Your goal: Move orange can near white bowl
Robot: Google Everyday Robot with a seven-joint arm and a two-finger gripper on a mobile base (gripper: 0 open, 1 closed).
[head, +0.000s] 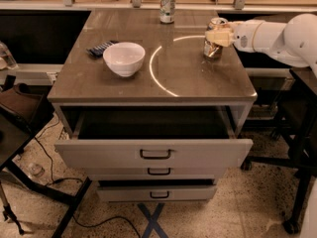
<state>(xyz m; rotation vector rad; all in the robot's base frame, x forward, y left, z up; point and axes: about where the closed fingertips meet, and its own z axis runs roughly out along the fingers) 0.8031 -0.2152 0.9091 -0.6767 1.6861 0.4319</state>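
Observation:
The orange can (213, 48), dented and coppery with a silver top, stands at the right of the brown tabletop (188, 83). My gripper (217, 36) reaches in from the right on a white arm (277, 36). Its cream fingers (218, 37) are closing around the can's upper half, and the can's base is at the table surface. The white bowl (124, 58) sits at the left of the tabletop, well apart from the can.
A white-and-green can (167, 6) stands at the back edge. A flat dark blue striped object (100, 48) lies behind the bowl on its left. The top drawer (153, 152) hangs open in front, with a lower one slightly open. Black stands and cables flank the cabinet.

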